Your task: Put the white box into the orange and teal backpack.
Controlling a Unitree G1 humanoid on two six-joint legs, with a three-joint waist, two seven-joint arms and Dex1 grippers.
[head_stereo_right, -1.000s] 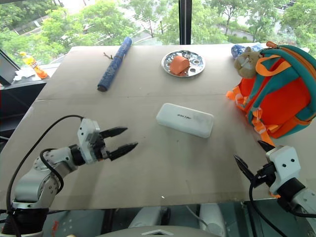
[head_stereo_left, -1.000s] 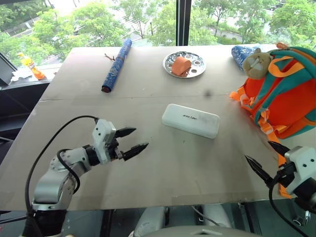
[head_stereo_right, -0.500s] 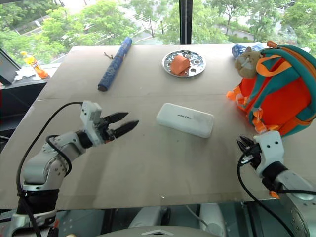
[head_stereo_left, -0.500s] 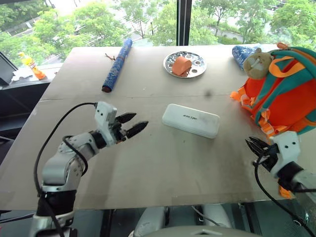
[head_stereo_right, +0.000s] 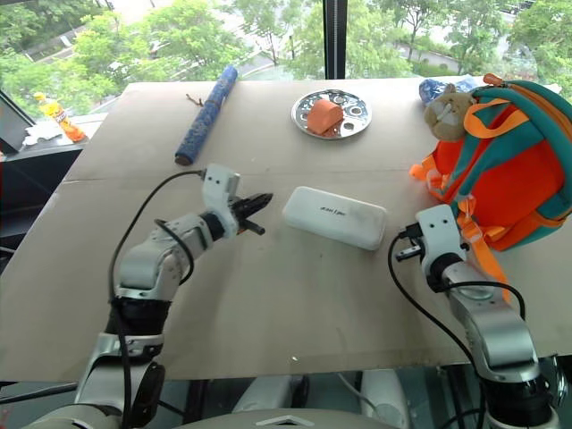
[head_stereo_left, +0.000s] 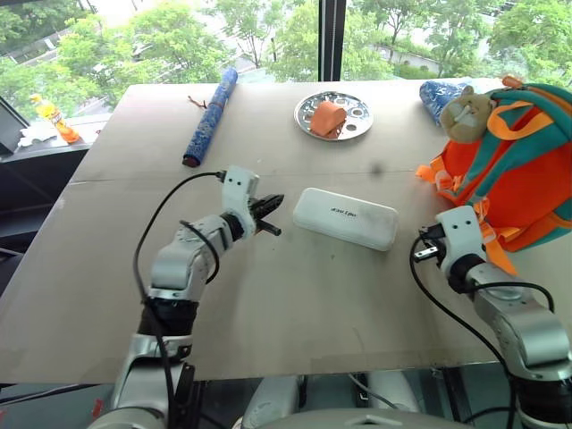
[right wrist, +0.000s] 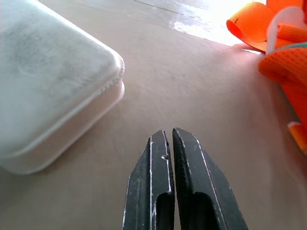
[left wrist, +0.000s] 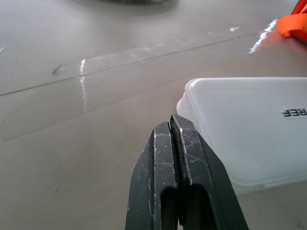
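**Both grippers pressed together either side of the white box; box flat on the table**

Left eye view: The white box lies flat near the middle of the table, lettering up. My left gripper sits just beside the box's near-left end, at about 9 o'clock from it, its black fingers pressed together and holding nothing. My right gripper lies at about 4 o'clock from the box, near its other end, not touching it. The orange and teal backpack stands at roughly 2 o'clock from the box, a tan plush animal on its upper part.

Right eye view: At 12 o'clock from the box sits a round metal plate; a blue roll lies at about 10 o'clock.

Left wrist view: My left fingers are shut tip to tip, with the box's rounded corner just beyond them; I cannot tell whether they touch it.

Right wrist view: My right fingers are closed on nothing. The box corner lies to one side, an orange strap to the other, both apart from the tips.
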